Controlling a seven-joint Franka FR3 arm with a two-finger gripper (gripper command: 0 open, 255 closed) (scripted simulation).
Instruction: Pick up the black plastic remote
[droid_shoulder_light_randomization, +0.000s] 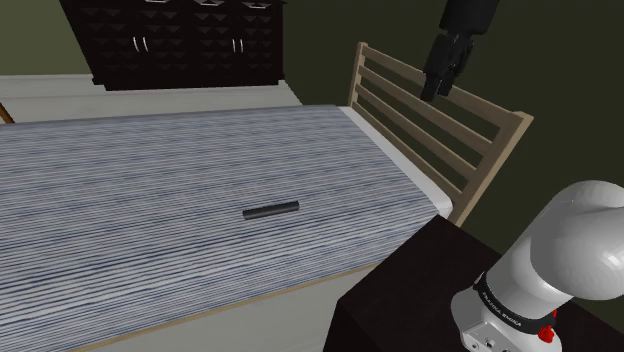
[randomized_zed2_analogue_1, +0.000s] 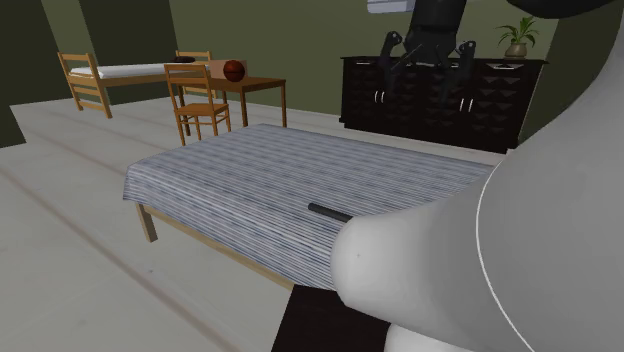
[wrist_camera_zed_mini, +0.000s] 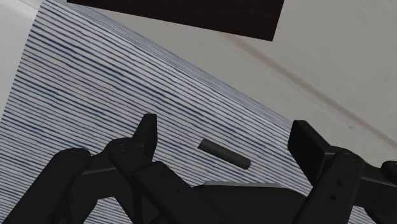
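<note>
One slim black bar-shaped remote (droid_shoulder_light_randomization: 270, 211) lies on the grey-striped bed (droid_shoulder_light_randomization: 120, 180), well below the black gripper (wrist_camera_zed_mini: 227, 126), whose empty fingers (wrist_camera_zed_mini: 147, 132) stand wide apart along its length.

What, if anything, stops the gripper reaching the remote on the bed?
Likely nothing: yes, it looks reachable. The open gripper hangs high, facing the striped bed cover, where the dark remote lies alone, nothing over it.

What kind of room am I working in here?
Most likely a bedroom. The arm works over a bed with a striped cover and a slatted wooden end board. A dark dresser stands against the wall, and a second bed sits in the far corner.
</note>
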